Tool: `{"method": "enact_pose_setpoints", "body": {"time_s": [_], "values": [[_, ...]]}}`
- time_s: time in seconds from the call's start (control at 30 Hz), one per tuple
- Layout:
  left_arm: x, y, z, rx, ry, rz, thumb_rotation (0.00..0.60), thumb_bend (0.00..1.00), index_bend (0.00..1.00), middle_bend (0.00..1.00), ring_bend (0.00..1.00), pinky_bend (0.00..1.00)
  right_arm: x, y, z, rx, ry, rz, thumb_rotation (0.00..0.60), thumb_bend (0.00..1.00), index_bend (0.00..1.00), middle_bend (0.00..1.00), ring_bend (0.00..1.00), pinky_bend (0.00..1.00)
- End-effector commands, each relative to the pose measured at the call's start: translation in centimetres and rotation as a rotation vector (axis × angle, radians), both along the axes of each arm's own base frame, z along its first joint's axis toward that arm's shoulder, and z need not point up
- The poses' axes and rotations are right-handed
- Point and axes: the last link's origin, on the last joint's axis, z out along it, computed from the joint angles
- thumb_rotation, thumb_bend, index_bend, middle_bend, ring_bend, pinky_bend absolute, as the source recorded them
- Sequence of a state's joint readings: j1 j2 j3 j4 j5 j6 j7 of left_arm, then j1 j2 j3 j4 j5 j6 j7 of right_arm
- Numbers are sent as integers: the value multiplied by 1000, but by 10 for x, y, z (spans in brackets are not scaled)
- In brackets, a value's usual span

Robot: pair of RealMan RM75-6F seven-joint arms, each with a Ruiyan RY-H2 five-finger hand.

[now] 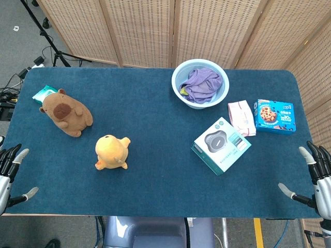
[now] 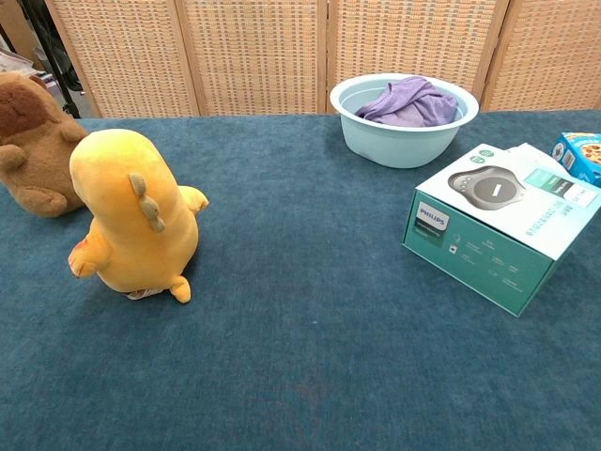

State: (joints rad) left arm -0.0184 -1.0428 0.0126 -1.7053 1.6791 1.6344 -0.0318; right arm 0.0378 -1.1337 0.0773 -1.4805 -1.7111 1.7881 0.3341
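the left hand (image 1: pixel 9 173) hangs at the near left edge of the dark blue felt-covered table (image 1: pixel 155 186), fingers spread wide, holding nothing. the right hand (image 1: pixel 314 183) sits at the near right edge, also splayed and empty. taking the teal cardboard philips box (image 1: pixel 221 145) as landmark — it lies nearer the right hand than the left, well apart from it. the yellow plush toy (image 1: pixel 111 152) stands far to its left, the brown plush capybara (image 1: pixel 66 111) beyond that, and the pale blue plastic basin (image 1: pixel 200 83) with purple cloth behind it.
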Motion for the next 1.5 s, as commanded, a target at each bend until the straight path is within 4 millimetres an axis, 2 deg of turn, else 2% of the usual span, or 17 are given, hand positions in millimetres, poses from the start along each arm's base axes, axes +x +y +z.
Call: {"method": "enact_pose_setpoints", "body": {"time_s": [0.03,0.33,0.4,0.43,0.47,0.5,0.53,0.57,0.6,0.63,0.67,0.73,0.87,1.0,1.1,1.3,1.5], "values": [[0,0,0,1,0,0,600,0,0,0,0,0,0,0,0,4,1,0,600,0,0,0,0,0],[1,0,1,5,-3,-7,600,0,0,0,0,0,-1,1,-1,7,3,-9,600,0,0,0,0,0],[3,1,2,24,-15,-28,600,0,0,132,45,0,-1,1,-1,6,1,-10,600,0,0,0,0,0],[4,2,2,41,-27,-38,600,0,0,314,164,29,-1,1,-1,6,1,-10,600,0,0,0,0,0],[5,3,2,57,-40,-47,600,0,0,537,361,140,-1,1,-1,6,1,-11,600,0,0,0,0,0],[5,5,2,71,-57,-61,600,0,0,716,589,340,-1,1,0,7,0,-12,600,0,0,0,0,0],[5,6,2,76,-63,-67,600,0,0,802,726,500,-1,0,0,7,1,-12,600,0,0,0,0,0],[5,9,1,99,-75,-80,600,0,0,890,878,715,-1,0,0,8,0,-14,600,0,0,0,0,0],[3,12,0,111,-79,-83,600,6,0,946,960,859,-1,1,0,9,0,-14,600,0,0,0,0,0],[1,15,-2,112,-84,-73,600,21,0,968,988,916,-1,1,0,10,0,-15,600,0,0,0,0,0],[-2,19,-4,110,-96,-38,600,60,0,983,1000,968,-2,1,0,11,-1,-16,600,0,0,0,0,0],[-7,29,-6,99,-93,12,600,164,0,991,1000,997,-2,1,1,10,-5,-17,600,0,0,0,0,0],[-20,62,-4,56,-137,118,600,310,0,993,1000,1000,-4,1,2,10,-12,-23,600,0,0,0,0,0],[-47,111,1,-13,-217,263,600,325,0,993,1000,1000,-3,-1,1,13,-9,-28,600,0,0,0,0,0],[-60,134,1,-72,-269,318,600,325,0,993,1000,1000,-3,-2,-1,21,-3,-33,600,0,0,0,0,0],[-71,162,-10,-124,-332,330,600,325,0,993,1000,1000,-2,-4,-4,29,9,-40,600,0,0,0,0,0],[-72,169,-20,-134,-394,320,600,325,0,995,1000,1000,-3,-5,-4,28,7,-49,600,0,0,0,0,0]]}}
